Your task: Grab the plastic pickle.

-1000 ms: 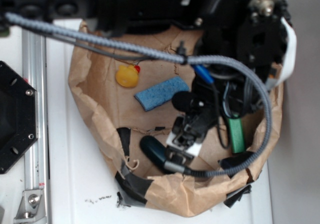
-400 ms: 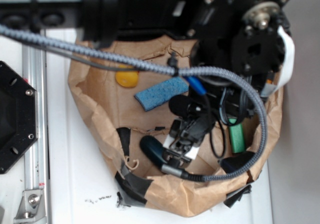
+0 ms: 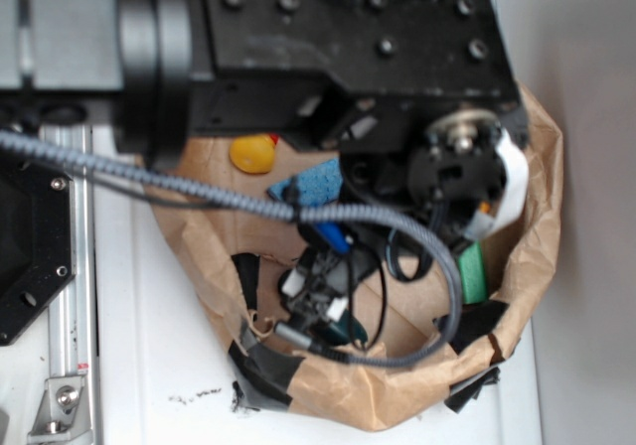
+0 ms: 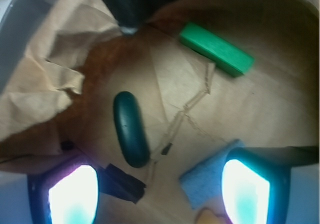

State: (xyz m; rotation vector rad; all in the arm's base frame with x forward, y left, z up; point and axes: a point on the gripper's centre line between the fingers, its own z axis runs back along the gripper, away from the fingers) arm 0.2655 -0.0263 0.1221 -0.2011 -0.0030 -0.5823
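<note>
In the wrist view the plastic pickle (image 4: 131, 129) lies on the brown paper floor, a glossy dark teal oblong running almost straight away from me. My gripper (image 4: 160, 191) is open, with its lit fingers (image 4: 72, 194) at the bottom corners. The pickle's near end sits just ahead of the gap, left of centre, and touches neither finger. In the exterior view the gripper (image 3: 316, 301) hangs low in the bag's front part and largely hides the pickle beneath it.
A crumpled paper bag wall (image 3: 189, 256) rings the area. A bright green block (image 4: 216, 49) lies far right, also the green block (image 3: 472, 271). A blue sponge (image 4: 207, 181) is by the right finger. A yellow duck (image 3: 252, 153) is at the back. Black tape (image 4: 122, 181) lies near the left finger.
The arm has swung left and down over the pickle. Its body now covers much of the bag and part of the sponge. The objects have not moved.
</note>
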